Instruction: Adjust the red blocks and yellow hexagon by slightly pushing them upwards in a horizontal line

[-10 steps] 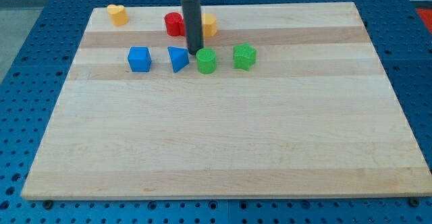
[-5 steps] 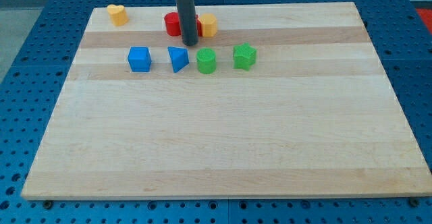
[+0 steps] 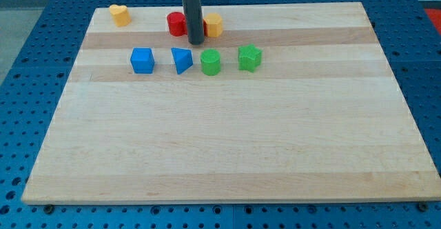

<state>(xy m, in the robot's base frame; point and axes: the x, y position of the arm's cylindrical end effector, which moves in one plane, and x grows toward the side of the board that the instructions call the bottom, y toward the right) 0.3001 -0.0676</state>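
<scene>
A red block (image 3: 176, 24) sits near the view's top, left of my rod. A second red block is mostly hidden behind the rod, with only a sliver showing. The yellow hexagon (image 3: 214, 25) sits just right of the rod. My tip (image 3: 195, 43) rests on the board directly below the hidden red block, between the left red block and the hexagon, and above the gap between the blue triangular block (image 3: 182, 60) and the green round block (image 3: 211, 62).
A blue cube (image 3: 142, 60) lies left of the blue triangular block. A green block (image 3: 249, 57) lies at the right end of that row. A yellow heart-shaped block (image 3: 120, 14) sits at the board's top left corner.
My tip has moved up the view, from beside the green round block to just under the red blocks. The red blocks and the hexagon have shifted up only very slightly.
</scene>
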